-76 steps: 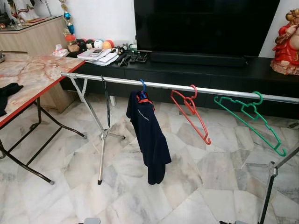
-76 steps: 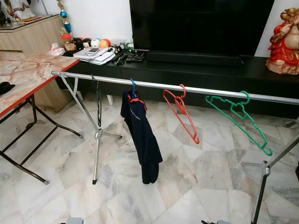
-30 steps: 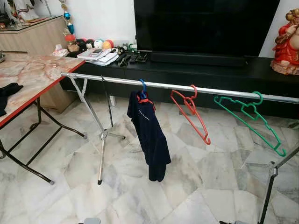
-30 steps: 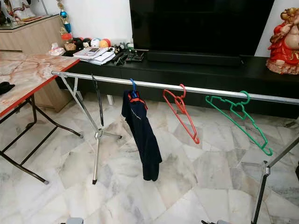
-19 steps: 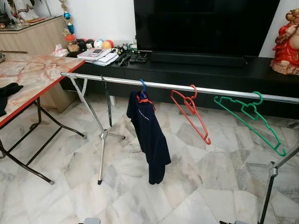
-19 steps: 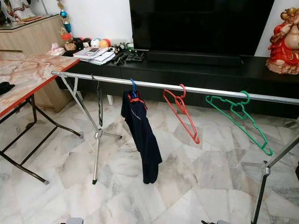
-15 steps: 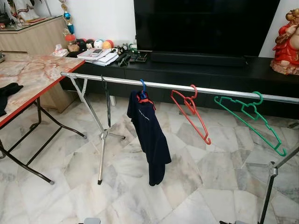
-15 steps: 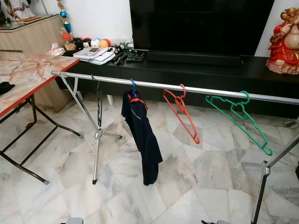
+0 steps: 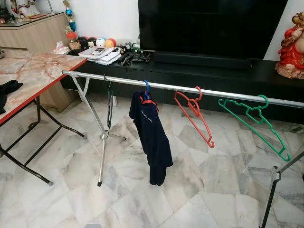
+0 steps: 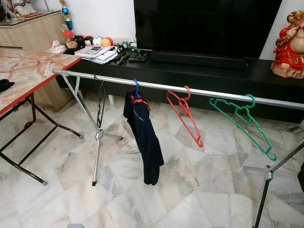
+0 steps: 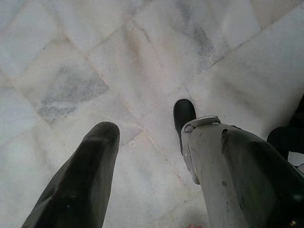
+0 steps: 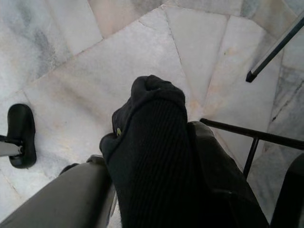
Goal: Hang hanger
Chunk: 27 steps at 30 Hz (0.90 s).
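Steel rail (image 9: 213,91) carrying a black hanger (image 9: 109,102), shirt (image 9: 152,137), red hanger (image 9: 194,114) and green hanger (image 9: 254,121). The view has shifted slightly: the robot is moving, hanging apparently done. Left gripper (image 11: 142,161) open, empty; right gripper (image 12: 152,156) clamps dark cloth (image 12: 149,133).

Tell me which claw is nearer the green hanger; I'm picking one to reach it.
Right, likely. The right claw, shut on a dark cloth, hangs low toward the green hanger; the left claw, open, hangs low toward the table end.
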Tool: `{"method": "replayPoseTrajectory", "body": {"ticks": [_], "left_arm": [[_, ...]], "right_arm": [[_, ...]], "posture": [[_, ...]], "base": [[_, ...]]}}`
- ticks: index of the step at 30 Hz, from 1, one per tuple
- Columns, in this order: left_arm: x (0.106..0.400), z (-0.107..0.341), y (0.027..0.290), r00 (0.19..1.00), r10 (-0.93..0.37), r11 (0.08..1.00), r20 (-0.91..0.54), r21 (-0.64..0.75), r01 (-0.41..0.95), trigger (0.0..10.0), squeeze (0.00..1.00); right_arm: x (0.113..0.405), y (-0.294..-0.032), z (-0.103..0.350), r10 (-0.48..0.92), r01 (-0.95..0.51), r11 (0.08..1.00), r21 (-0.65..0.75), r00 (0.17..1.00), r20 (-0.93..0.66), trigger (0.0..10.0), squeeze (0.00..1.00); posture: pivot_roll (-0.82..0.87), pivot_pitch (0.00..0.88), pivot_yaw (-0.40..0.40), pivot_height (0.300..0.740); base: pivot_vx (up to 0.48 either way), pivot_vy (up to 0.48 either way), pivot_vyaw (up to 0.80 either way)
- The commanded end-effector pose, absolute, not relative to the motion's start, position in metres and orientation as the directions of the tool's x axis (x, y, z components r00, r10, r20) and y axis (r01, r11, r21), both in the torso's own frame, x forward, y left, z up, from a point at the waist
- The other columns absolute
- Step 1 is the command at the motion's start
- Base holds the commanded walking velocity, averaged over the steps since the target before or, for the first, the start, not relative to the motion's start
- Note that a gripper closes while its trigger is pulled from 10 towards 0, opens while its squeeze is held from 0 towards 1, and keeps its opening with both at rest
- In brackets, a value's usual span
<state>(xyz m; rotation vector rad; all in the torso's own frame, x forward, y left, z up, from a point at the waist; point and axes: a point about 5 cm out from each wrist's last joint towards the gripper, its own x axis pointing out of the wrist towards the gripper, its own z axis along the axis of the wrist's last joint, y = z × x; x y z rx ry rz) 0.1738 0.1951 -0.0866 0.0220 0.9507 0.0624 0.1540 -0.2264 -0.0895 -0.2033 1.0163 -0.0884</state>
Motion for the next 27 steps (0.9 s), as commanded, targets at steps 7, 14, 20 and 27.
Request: {"method": "replayPoseTrajectory", "body": {"ticks": [7,14,20,27], "left_arm": [[0.167,-0.089,0.199,0.552,0.067,0.998,-0.831,0.050,-0.046,10.0,0.00],[0.168,-0.089,0.198,0.552,0.062,0.998,-0.832,0.049,-0.039,10.0,0.00],[0.169,-0.089,0.197,0.555,0.060,0.998,-0.830,0.044,-0.042,10.0,0.00],[0.169,-0.089,0.197,0.555,0.061,0.998,-0.829,0.044,-0.043,10.0,0.00]], "right_arm": [[0.147,-0.239,-0.090,-0.253,0.173,0.966,-0.191,0.491,-0.833,10.0,0.00],[0.163,-0.259,-0.076,-0.386,0.489,0.867,-0.093,0.544,-0.745,10.0,0.00],[0.168,-0.256,-0.074,-0.374,0.486,0.871,-0.069,0.567,-0.734,10.0,0.00],[0.198,-0.273,-0.048,-0.455,0.542,0.840,-0.029,0.674,-0.581,10.0,0.00]], "posture": [[0.01,0.026,0.008,0.740],[0.00,0.028,0.014,0.740],[0.01,0.027,0.013,0.740],[0.00,0.030,0.018,0.740]], "base": [[0.000,0.000,0.00],[0.000,0.000,0.00],[0.000,0.000,0.00],[0.000,0.000,0.00]]}}
